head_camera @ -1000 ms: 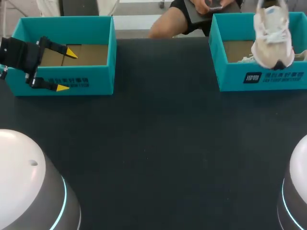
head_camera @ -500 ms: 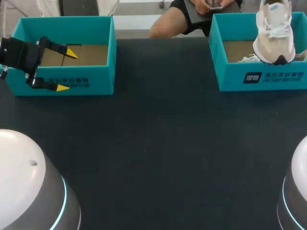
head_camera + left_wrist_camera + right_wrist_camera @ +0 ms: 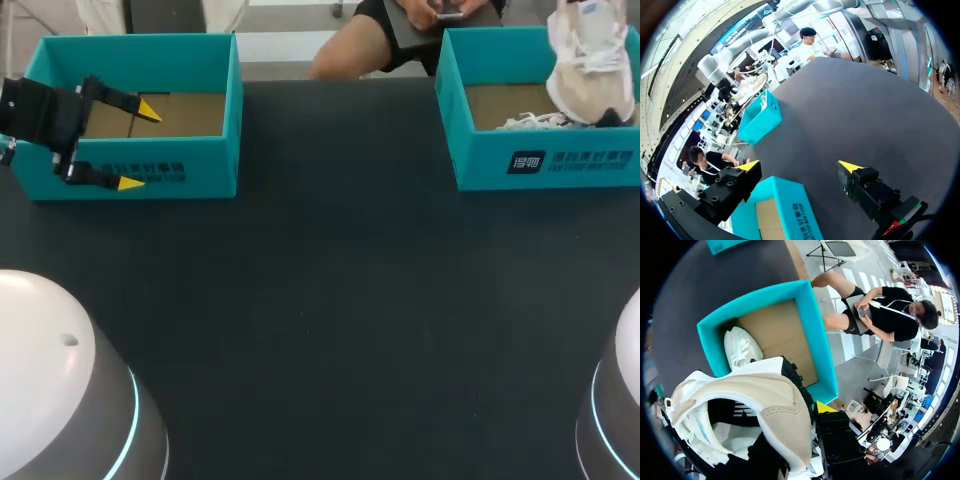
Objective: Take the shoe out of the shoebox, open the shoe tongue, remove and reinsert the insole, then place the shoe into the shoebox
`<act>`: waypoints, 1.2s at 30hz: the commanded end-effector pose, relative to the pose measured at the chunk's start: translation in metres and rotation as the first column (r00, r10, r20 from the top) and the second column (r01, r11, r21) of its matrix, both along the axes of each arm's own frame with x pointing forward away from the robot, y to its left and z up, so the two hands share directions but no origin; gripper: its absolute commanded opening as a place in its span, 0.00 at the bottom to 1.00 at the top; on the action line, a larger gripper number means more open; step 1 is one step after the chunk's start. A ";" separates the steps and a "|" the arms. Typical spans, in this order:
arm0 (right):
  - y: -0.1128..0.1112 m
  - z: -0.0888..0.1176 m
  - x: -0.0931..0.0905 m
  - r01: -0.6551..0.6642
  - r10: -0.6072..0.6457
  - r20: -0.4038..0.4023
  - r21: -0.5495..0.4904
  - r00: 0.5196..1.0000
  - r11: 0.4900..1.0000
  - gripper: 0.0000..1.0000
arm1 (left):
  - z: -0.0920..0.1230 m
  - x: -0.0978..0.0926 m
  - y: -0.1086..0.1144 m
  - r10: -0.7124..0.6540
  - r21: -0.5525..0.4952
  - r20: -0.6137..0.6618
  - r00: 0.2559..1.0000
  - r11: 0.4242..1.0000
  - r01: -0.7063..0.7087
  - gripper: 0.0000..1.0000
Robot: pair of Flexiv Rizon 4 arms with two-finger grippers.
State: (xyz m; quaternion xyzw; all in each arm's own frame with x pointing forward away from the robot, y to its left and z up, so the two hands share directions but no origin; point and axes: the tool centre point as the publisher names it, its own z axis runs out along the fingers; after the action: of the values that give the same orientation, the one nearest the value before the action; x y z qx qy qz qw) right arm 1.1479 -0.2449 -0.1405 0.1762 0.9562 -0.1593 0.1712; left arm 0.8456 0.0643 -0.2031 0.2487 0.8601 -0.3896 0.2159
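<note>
Head view: shoe hangs toe-down over the right-hand box

The white and beige shoe (image 3: pixel 590 85) is at the upper right of the frame, upright with its dark toe pointing down into the teal shoebox (image 3: pixel 545 160), its upper end cut off by the frame's top edge. In the right wrist view the right claw (image 3: pixel 807 430) is clamped on that shoe; one yellow tip shows beside it and the other is hidden behind it. A second shoe (image 3: pixel 741 347) lies on the brown floor of the box under it. At the upper left of the head view stands another teal box (image 3: pixel 200 165), open and facing up. The left claw (image 3: pixel 140 146) is there with its fingers wide apart, one tip above the box's inside and one in front of its front wall, gripping nothing. Both boxes sit on the dark table (image 3: pixel 330 300), well apart
</note>
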 end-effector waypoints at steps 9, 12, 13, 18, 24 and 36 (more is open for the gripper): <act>-0.068 -0.017 0.057 0.177 -0.177 -0.035 0.009 0.984 0.984 0.00 | 0.000 0.000 0.000 0.000 0.003 -0.001 1.000 1.000 0.000 1.00; -0.085 -0.016 0.057 0.399 -0.402 0.018 0.075 0.916 0.914 0.00 | 0.000 0.000 0.000 0.000 0.003 -0.001 1.000 1.000 0.000 1.00; -0.093 -0.015 0.055 0.525 -0.533 0.046 0.118 0.845 0.843 0.00 | 0.000 0.000 0.000 0.000 0.003 -0.001 1.000 1.000 0.000 1.00; -0.110 -0.008 0.040 0.838 -0.927 0.141 0.398 0.348 0.375 0.00 | 0.000 0.000 0.000 0.000 0.003 -0.001 1.000 1.000 0.000 1.00; -0.116 -0.014 0.030 0.906 -1.000 0.002 0.423 0.011 0.011 0.00 | 0.000 0.000 0.000 0.000 0.003 -0.001 1.000 1.000 0.000 1.00; -0.116 -0.014 0.030 0.906 -1.000 0.002 0.423 0.011 0.011 0.00 | 0.000 0.000 0.000 0.000 0.003 -0.001 1.000 1.000 0.000 1.00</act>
State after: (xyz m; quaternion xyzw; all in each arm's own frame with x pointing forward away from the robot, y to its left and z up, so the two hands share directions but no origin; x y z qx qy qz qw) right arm 1.1735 -0.3591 -0.1577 0.6157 0.7654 -0.1085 0.1523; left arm 0.8456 0.0643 -0.2031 0.2487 0.8601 -0.3896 0.2158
